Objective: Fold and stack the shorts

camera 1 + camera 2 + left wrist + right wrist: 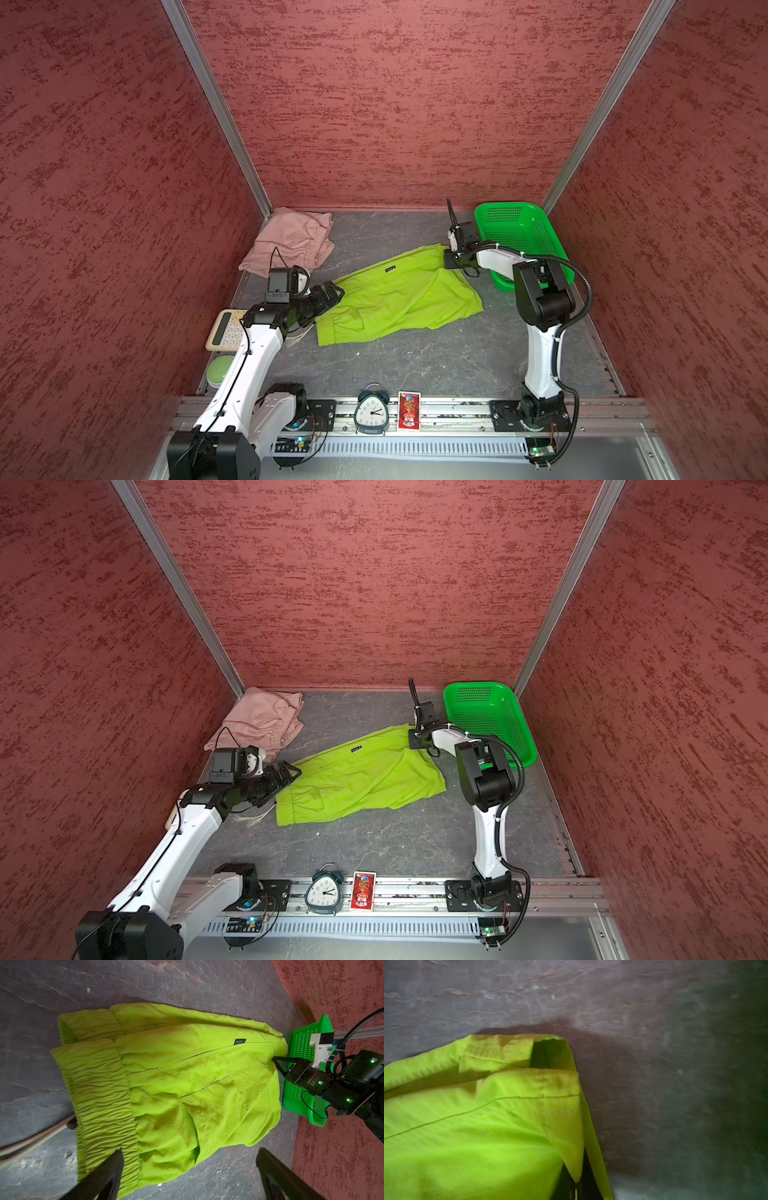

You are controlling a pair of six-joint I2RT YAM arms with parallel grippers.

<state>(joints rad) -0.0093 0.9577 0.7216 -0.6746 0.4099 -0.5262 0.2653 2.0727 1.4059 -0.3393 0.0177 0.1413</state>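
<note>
The lime green shorts (395, 299) (357, 775) lie spread on the dark table, waistband toward the left arm. The dusty pink shorts (291, 245) (257, 721) sit bunched in the back left corner. My left gripper (336, 291) (291, 771) (190, 1151) hovers open at the waistband end, with one fingertip (116, 1159) over the gathered elastic and nothing between the fingers. My right gripper (451, 262) (415, 739) (576, 1188) is shut on the far leg hem corner of the green shorts (477, 1126), beside the basket. White drawstring ends (297, 338) trail under the left arm.
A bright green perforated basket (536, 237) (498, 717) (301, 1047) stands at the back right, just behind the right arm. A calculator (226, 328) and a green round button (220, 370) lie at the left edge. An alarm clock (371, 411) and a red card box (409, 410) stand on the front rail.
</note>
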